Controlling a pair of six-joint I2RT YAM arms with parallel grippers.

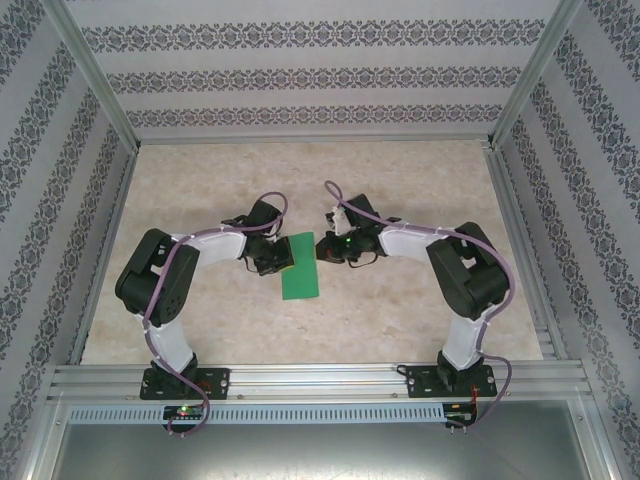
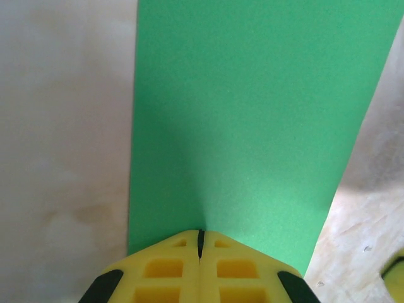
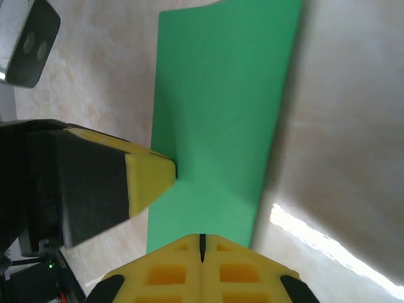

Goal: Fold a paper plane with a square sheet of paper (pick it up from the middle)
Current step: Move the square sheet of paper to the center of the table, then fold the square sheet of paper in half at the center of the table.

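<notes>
The square sheet of paper (image 1: 301,266) is bright green and reads here as a flat upright rectangle at the table's middle. My left gripper (image 1: 283,262) is shut just inside its left edge. In the left wrist view the paper (image 2: 252,120) spreads away from the closed left gripper (image 2: 201,235), with a faint crease rising from the tips. My right gripper (image 1: 322,248) is shut just above the sheet near the opposite edge. In the right wrist view the sheet (image 3: 221,107) stands off the table and casts a shadow, between the right gripper (image 3: 202,238) and the left fingers (image 3: 148,173). The paper plane is out of view.
The marble-patterned tabletop (image 1: 400,190) is walled by patterned panels (image 1: 320,70) at the back and both sides. An aluminium rail (image 1: 320,380) with both arm bases runs along the near edge.
</notes>
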